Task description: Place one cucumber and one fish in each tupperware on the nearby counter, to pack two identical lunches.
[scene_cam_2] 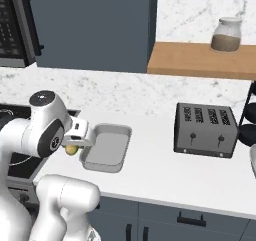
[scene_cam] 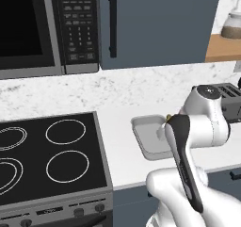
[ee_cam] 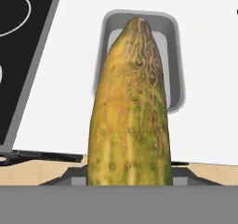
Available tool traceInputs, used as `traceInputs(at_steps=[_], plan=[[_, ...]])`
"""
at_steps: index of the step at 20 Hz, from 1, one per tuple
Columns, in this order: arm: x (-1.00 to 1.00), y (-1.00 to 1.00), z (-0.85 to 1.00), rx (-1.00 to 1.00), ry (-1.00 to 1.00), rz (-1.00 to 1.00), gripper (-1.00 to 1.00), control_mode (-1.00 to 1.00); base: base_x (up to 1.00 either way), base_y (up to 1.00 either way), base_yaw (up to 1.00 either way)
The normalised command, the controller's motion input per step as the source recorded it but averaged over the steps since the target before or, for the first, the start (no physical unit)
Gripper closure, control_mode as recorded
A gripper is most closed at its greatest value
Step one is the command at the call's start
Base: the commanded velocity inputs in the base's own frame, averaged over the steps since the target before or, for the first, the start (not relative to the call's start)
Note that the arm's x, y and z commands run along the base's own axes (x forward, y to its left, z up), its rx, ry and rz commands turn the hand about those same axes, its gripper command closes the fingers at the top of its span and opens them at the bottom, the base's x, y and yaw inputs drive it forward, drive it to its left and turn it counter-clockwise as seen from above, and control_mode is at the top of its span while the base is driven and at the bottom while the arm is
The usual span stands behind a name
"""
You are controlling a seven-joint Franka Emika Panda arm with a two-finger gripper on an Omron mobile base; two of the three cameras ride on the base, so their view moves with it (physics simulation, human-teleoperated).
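Observation:
My gripper (scene_cam_2: 74,144) is shut on a cucumber (ee_cam: 130,111), yellow-green with a darker green tip. The cucumber points along the hand toward a shallow light-grey tupperware (ee_cam: 173,56) with nothing in it. Seen from the right base view, the gripper hangs just left of the tupperware (scene_cam_2: 107,147), near its left rim and well above the white counter (scene_cam_2: 165,172). A bit of the cucumber (scene_cam_2: 71,149) shows under the hand. From the left base view, my own arm covers the right part of the tupperware (scene_cam: 148,136). The fish is out of view.
A black stove top (scene_cam: 47,150) lies left of the tupperware, with a microwave (scene_cam: 47,28) above it. A dark toaster (scene_cam_2: 205,130) stands on the counter to the right. Above it is a wooden shelf (scene_cam_2: 200,60) with a jar (scene_cam_2: 226,35). A black rack (scene_cam_2: 249,122) shows at the far right.

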Motion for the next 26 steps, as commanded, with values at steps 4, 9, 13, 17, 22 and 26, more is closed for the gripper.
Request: traceInputs(at_steps=[4, 9, 13, 17, 22, 26], plan=[[0.99, 0.09, -0.48, 0.10, 0.02, -0.02, 1.00, -1.00, 0.00, 0.00, 0.00], [1.00, -0.03, -0.29, 0.01, 0.09, -0.01, 1.00, -1.00, 0.00, 0.00, 0.00], [1.00, 0.00, -0.41, 0.00, 0.23, -0.03, 1.00, -1.00, 0.00, 0.00, 0.00], [0.97, 0.00, -0.51, 0.00, 0.23, -0.03, 1.00, -1.00, 0.00, 0.00, 0.00], [0.68, 0.00, -0.37, 0.04, 0.10, 0.00, 1.00, -1.00, 0.00, 0.00, 0.00], [0.44, -0.03, -0.36, 0.08, -0.01, 0.00, 1.00, -1.00, 0.00, 0.00, 0.00]])
